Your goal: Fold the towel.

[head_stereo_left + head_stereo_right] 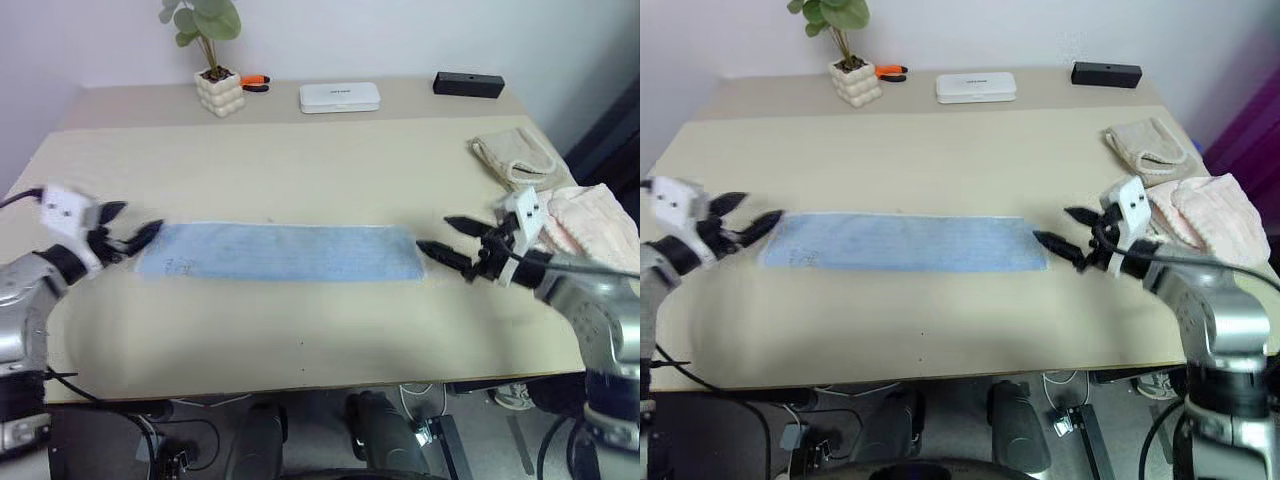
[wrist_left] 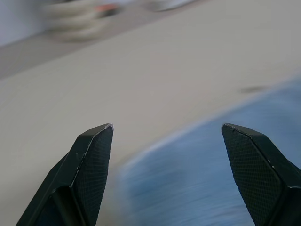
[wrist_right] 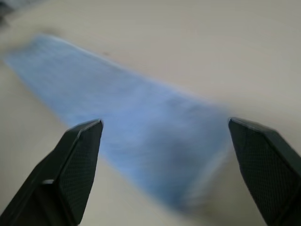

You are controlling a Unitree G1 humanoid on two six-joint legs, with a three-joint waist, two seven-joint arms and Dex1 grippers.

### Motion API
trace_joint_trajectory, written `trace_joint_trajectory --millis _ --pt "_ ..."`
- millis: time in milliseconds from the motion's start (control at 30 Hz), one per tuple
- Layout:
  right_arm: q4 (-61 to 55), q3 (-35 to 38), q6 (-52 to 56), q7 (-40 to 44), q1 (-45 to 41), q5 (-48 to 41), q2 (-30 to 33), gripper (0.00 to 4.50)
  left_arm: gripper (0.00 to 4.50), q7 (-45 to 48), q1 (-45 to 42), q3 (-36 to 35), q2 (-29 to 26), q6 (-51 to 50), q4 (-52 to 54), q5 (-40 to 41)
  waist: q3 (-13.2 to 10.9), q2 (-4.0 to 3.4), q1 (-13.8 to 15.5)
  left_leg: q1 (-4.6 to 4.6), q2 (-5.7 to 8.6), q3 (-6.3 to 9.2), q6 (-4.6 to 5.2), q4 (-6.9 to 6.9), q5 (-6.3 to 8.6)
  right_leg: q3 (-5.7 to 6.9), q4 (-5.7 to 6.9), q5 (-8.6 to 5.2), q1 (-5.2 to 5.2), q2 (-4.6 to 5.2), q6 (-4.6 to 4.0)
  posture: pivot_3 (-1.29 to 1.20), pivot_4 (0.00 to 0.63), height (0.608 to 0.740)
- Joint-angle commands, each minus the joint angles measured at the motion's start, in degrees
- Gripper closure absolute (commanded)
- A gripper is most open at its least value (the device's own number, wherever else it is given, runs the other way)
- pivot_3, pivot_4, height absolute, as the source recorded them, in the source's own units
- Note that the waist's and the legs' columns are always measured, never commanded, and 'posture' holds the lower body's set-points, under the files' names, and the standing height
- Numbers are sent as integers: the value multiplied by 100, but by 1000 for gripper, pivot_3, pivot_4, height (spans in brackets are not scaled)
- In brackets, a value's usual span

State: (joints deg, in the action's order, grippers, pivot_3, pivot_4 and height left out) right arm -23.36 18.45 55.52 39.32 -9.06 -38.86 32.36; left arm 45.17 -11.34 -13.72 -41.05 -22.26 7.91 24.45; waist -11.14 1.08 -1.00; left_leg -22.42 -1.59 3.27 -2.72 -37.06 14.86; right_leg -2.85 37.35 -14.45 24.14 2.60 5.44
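Observation:
The light blue towel (image 1: pixel 280 251) lies flat on the beige table (image 1: pixel 300 330) as a long narrow strip running left to right, with a thin white hem along its far edge. At its left end my left gripper (image 1: pixel 132 228) hovers open, just off the cloth, holding nothing. My right gripper (image 1: pixel 446 239) stands open just off the towel's right end, also with nothing in it. In the wrist views the blue towel (image 3: pixel 136 136) lies ahead between each pair of spread fingers.
A beige cloth (image 1: pixel 512 155) and a pale pink fluffy towel (image 1: pixel 592 222) lie at the table's right edge, close behind my right gripper. Along the back stand a potted plant (image 1: pixel 215 70), a white flat box (image 1: pixel 340 97), a black bar (image 1: pixel 468 84) and an orange tool (image 1: pixel 255 81).

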Motion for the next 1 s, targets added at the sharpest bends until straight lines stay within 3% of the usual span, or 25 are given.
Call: trace_joint_trajectory --millis 33,133,267,467,733,833,1000 --pt "-652 431 696 -641 265 -749 -289 155 755 151 25 763 110 -24 877 -112 1 1 6 0 0 -1 0 0 0 0 -2 0 0 0 0 0 150 737" --pt "-1017 531 1193 -1300 625 -1208 -697 155 755 281 18 1482 297 121 1281 -327 2 0 -3 1 0 1 0 2 0 -1 -3 -1 0 -5 -1 0 150 737" --pt "-1181 613 1716 -2330 767 -1789 -1411 155 755 334 48 1920 641 10 1606 -143 2 -3 -22 3 -4 2 1 4 0 -4 -3 -1 1 -13 -2 0 150 737" --pt "-596 786 1980 -3815 247 -2026 -2399 155 755 331 203 1941 675 -45 1786 -98 3 -6 -18 1 -5 1 1 3 0 -5 -6 -3 4 -15 -4 0 150 737" --pt "570 1513 1644 -5467 -626 -2311 -3158 155 755 255 423 1818 579 -75 1891 -116 9 -11 -23 0 -6 1 2 5 0 -5 -12 -4 3 -15 -5 0 150 737" --pt "811 1727 1422 -5910 -786 -2564 -3254 1014 755 178 513 1845 600 -102 2003 -126 12 -12 -5 0 -4 2 2 3 0 -4 -16 -5 -3 -12 -6 0 150 737" --pt "737 1651 1269 -6209 -753 -2880 -3107 3511 755 98 590 1914 639 -111 2063 -135 12 -15 -12 -2 -3 1 2 4 0 -4 -19 -6 -2 -10 -6 0 150 737"
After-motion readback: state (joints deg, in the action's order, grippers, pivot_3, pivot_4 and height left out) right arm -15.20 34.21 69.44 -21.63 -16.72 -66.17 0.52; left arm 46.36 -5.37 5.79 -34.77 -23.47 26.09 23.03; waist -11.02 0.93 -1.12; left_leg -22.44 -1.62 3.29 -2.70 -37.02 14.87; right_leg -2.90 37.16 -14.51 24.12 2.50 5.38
